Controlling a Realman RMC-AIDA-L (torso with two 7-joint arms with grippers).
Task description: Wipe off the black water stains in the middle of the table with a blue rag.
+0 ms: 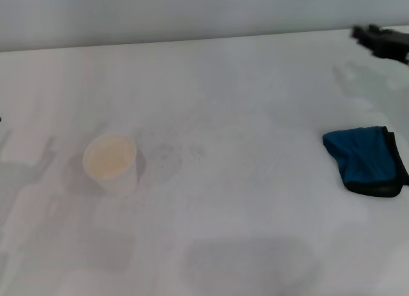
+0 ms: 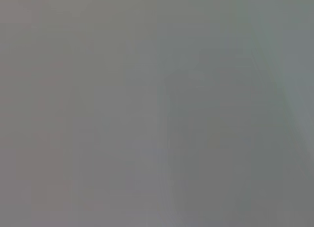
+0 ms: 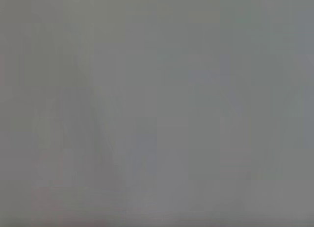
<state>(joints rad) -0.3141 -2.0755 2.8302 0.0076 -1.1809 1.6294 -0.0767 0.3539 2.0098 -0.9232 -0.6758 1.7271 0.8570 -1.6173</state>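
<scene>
The blue rag (image 1: 366,160), with black edging, lies crumpled on the white table (image 1: 255,117) near its right side. My right gripper (image 1: 365,36) hovers at the far right, well behind the rag and apart from it. In the head view the black water stains do not show as dark marks. Only a faint greyish smudge (image 1: 169,159) lies mid-table, right of the cup. My left gripper is out of view. Both wrist views show only a plain grey surface.
A white paper cup (image 1: 111,162) stands upright on the left half of the table, beside the faint smudge. A grey wall runs behind the table's far edge (image 1: 192,40).
</scene>
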